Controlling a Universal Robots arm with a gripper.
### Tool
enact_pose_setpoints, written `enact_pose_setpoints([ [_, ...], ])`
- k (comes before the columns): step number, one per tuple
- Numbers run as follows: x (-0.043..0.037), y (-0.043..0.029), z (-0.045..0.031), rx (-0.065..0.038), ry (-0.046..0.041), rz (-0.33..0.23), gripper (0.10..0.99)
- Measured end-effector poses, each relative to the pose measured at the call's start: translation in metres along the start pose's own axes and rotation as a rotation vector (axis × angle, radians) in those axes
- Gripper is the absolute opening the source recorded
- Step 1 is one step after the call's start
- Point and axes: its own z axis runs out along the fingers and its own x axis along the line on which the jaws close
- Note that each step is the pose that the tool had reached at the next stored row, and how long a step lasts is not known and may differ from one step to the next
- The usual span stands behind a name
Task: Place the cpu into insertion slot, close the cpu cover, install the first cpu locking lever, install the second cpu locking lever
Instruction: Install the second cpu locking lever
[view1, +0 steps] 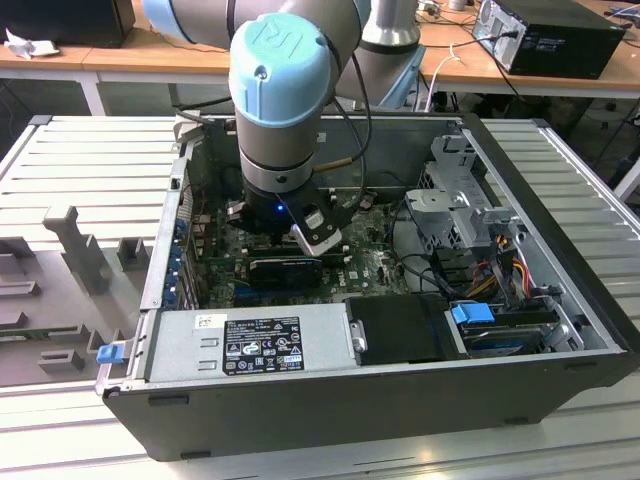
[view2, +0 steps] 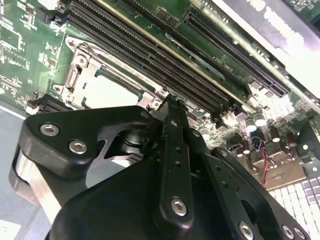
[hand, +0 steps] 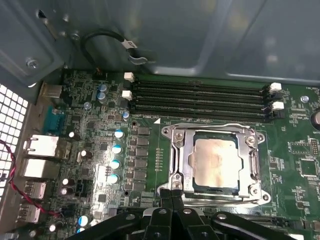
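Observation:
In the first wrist view the cpu, a silvery-beige square, lies in the insertion slot on the green motherboard. The grey cpu cover lies flat over it, framing the chip through its cut-out. Thin wire levers run along two opposite sides of the socket. My gripper is shut, its black fingertips together right at the socket's near corner, by a lever end. The second wrist view shows the gripper from behind, tips beside the cpu. In the exterior view the arm reaches down into the case, gripper low over the board.
Long black memory slots run beside the socket, with the grey case wall behind them. Capacitors and rear ports stand to one side. The exterior view shows the power supply and drive cage around the arm.

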Motion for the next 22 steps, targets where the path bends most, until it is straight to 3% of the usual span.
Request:
enact_pose_setpoints([
  [6, 0.0018, -0.0028, 0.0071, -0.015, -0.0006, 0.0, 0.106],
  [13, 0.0031, -0.0044, 0.013, -0.047, -0.0028, -0.001, 0.106],
  [18, 0.0053, -0.0043, 0.0132, -0.05, -0.003, -0.001, 0.106],
  [22, 0.0057, -0.001, 0.0034, -0.05, -0.0031, -0.001, 0.106],
])
